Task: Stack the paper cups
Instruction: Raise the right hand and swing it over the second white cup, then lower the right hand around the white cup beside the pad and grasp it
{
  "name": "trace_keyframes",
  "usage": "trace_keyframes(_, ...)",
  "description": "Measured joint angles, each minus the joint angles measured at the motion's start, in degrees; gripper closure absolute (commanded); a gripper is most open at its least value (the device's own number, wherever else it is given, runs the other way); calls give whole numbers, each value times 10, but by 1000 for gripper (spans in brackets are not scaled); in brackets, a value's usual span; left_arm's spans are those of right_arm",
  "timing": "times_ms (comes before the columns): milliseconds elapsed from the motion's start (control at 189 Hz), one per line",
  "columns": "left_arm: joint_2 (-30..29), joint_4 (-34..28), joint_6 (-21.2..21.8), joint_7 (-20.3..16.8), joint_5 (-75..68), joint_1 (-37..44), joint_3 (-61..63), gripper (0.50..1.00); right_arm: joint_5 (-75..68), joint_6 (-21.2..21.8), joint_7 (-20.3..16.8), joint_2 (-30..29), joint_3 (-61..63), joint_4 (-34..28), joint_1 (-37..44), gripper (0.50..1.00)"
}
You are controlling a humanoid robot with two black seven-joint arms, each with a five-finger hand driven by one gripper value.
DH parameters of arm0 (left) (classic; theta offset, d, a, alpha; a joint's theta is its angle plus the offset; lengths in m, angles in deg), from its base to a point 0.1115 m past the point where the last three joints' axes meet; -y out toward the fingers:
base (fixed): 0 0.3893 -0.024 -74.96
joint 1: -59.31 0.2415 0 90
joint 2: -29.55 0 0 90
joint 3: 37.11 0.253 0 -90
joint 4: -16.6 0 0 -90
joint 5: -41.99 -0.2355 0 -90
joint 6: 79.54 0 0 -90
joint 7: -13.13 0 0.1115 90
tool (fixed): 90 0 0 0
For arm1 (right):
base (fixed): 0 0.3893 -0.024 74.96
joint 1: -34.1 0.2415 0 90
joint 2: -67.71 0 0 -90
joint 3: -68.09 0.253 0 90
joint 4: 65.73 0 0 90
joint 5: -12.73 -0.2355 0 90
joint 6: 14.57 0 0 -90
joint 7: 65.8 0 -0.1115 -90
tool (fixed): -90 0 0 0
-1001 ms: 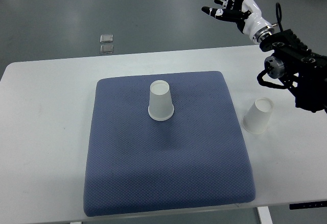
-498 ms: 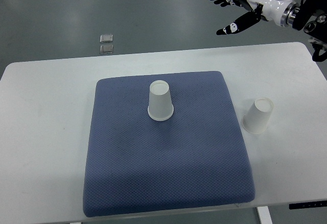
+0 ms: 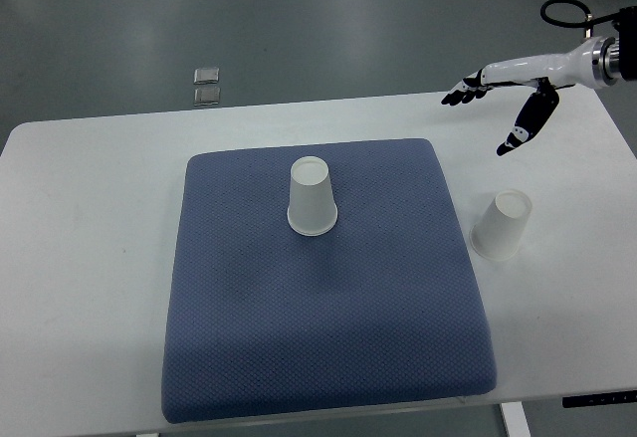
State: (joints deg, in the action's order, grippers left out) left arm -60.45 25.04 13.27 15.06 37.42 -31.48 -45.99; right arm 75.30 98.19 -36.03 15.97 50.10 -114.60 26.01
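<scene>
- Two paper cups, both upside down, base up. One cup on the mat (image 3: 313,196) sits near the middle-rear of the blue mat (image 3: 328,337). The second cup (image 3: 503,225) is on the bare white surface (image 3: 90,258), just off the mat's right edge, standing flat on its rim.
- Right hand (image 3: 508,99) is above the surface's back right corner, fingers spread, thumb hanging down, holding nothing. It's well apart from both cups; the second cup is the nearer one. Left arm isn't in view.
- Handling, my read: the cups are very light and thin-walled. They'll crush or ovalise under a firm squeeze and skid or tip if you nudge them before closing.
- Take hold on the side wall, fingers and thumb opposite each other, mid-height or closer to the closed base where the wall is stiffer. Light grip only.
- Both are inverted, so you can drop one over the other without flipping. You need good centring, since the rim only just clears the other cup's base.
- The soft mat may let the target cup rock when the second lands on it, so lower it straight down.
- Clutter: two small square objects (image 3: 207,85) lie on the floor beyond the far edge, irrelevant.
- Nothing stands between the hand and either cup. Watch the mat's raised edge if you slide instead of lifting.
</scene>
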Motion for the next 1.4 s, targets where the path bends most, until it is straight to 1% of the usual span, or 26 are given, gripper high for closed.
trace_keyframes(143, 0, 0, 0, 0, 0, 0, 0, 500, 30, -4, -1, 12, -3, 0, -13, 591)
trace_keyframes(445, 0, 0, 0, 0, 0, 0, 0, 500, 40, -6, 2, 29, -32, -3, -49, 593)
trace_keyframes(482, 0, 0, 0, 0, 0, 0, 0, 500, 41, -11, 2, 29, -33, -3, -53, 593)
trace_keyframes(630, 0, 0, 0, 0, 0, 0, 0, 500, 44, -59, 1, 25, -34, -3, -73, 595)
trace_keyframes(800, 0, 0, 0, 0, 0, 0, 0, 500, 44, -90, 0, 24, -34, -4, -94, 595)
trace_keyframes(1139, 0, 0, 0, 0, 0, 0, 0, 500, 47, -100, 3, 26, -34, -24, -108, 599)
trace_keyframes(1399, 0, 0, 0, 0, 0, 0, 0, 500, 66, -125, 0, 21, -34, -24, -121, 603)
